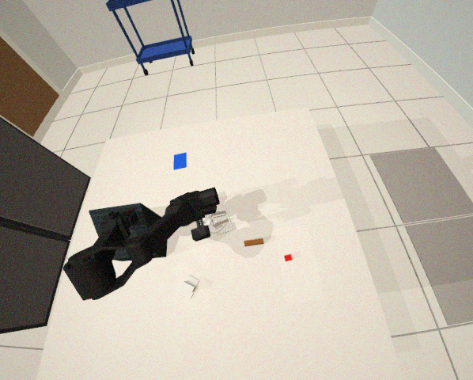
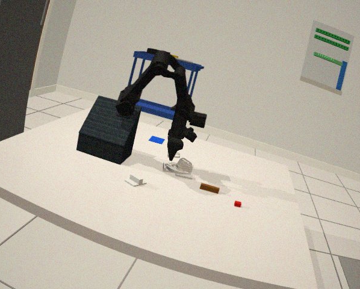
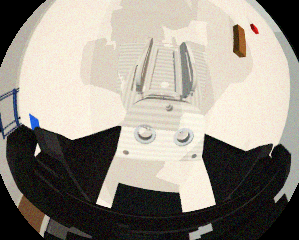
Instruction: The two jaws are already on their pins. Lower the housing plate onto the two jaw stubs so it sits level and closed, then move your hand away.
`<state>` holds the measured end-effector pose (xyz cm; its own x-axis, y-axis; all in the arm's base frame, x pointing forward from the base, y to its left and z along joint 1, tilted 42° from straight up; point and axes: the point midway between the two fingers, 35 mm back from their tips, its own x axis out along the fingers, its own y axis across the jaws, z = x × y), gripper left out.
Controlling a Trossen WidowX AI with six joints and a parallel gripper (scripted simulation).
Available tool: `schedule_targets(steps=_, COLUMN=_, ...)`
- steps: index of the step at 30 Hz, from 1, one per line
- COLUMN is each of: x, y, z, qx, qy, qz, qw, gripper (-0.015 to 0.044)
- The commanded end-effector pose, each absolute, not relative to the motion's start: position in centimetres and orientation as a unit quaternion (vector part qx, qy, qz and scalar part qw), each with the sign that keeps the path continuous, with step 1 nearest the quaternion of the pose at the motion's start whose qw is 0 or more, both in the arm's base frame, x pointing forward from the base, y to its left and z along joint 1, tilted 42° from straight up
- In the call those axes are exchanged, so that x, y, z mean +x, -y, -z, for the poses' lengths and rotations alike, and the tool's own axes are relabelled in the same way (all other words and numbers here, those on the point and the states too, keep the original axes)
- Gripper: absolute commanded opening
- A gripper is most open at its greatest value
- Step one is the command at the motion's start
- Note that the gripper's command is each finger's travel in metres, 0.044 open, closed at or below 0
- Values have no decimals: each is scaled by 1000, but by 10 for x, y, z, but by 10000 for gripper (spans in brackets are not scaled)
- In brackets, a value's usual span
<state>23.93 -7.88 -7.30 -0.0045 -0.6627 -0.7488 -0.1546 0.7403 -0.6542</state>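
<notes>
My gripper (image 2: 171,159) (image 3: 161,134) is shut on the pale housing plate (image 3: 164,146) (image 2: 176,155), one dark finger at each side edge. The plate has two round bosses and small holes in the wrist view. It hangs above the table, over the near end of the pale jaw assembly (image 1: 220,221) (image 2: 184,165). In the wrist view, the left jaw (image 3: 145,67) and the right jaw (image 3: 187,72) stand side by side beyond the plate over a ribbed surface. The pins and jaw stubs are hidden under the plate. The top and exterior views are too small to show the gap beneath it.
A brown block (image 1: 253,241) (image 2: 209,188) (image 3: 239,41) and a red cube (image 1: 288,257) (image 2: 238,203) (image 3: 254,29) lie beyond the assembly. A pale angled bracket (image 1: 192,282) (image 2: 136,180) lies to one side. A blue patch (image 1: 179,161) (image 2: 156,139) lies on the opposite side.
</notes>
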Motion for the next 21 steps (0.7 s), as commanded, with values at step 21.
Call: schedule_targets(steps=21, x=234, y=102, z=97, qx=-307, qy=-682, qz=199, qw=633, gripper=351)
